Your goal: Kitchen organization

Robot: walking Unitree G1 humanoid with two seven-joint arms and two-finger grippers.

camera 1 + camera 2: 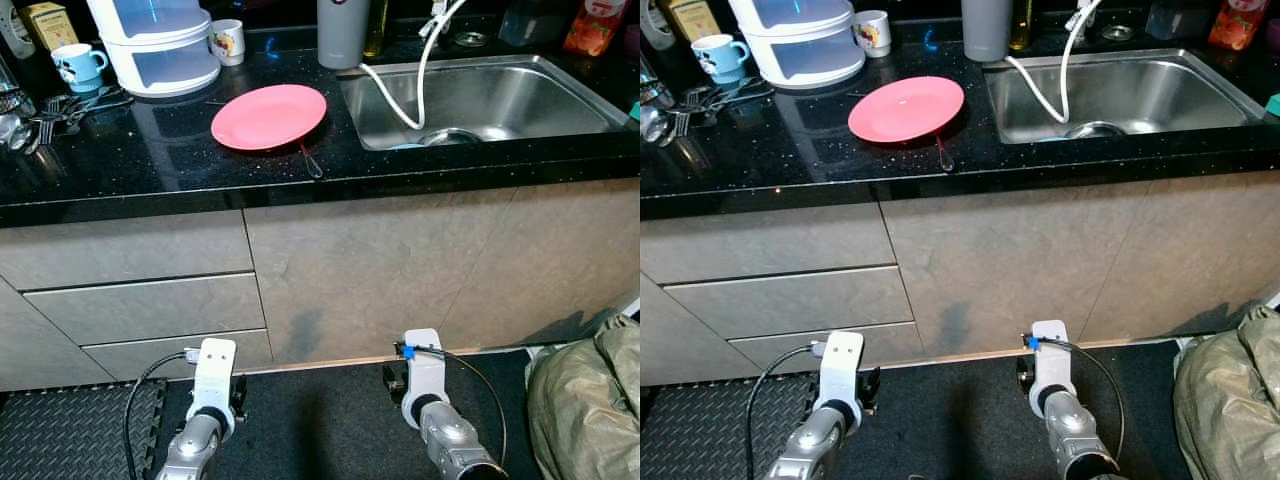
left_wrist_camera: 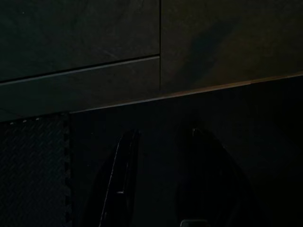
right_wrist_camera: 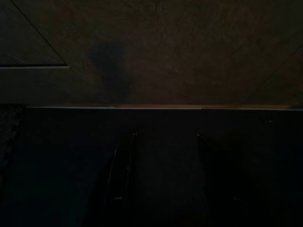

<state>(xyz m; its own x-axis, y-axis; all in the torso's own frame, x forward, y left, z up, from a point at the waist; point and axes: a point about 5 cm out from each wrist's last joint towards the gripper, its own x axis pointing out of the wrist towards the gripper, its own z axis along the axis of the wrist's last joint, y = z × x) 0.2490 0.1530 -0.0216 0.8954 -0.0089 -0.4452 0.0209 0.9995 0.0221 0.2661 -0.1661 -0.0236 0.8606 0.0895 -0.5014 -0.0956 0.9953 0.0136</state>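
Both hands hang low by the cabinet, left hand (image 2: 156, 179) and right hand (image 3: 165, 179) parted, empty; pink plate (image 1: 268, 116) sits up on the table (image 1: 150, 160), marginally nearer the left.

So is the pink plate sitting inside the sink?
No, the pink plate lies on the black counter, left of the sink.

Pink plate (image 1: 268, 116): round, empty, lying flat on black countertop (image 1: 150, 160), near its front edge, just beside the sink's left rim. Thin dark-handled utensil (image 1: 311, 163) protrudes from under the plate toward the front edge
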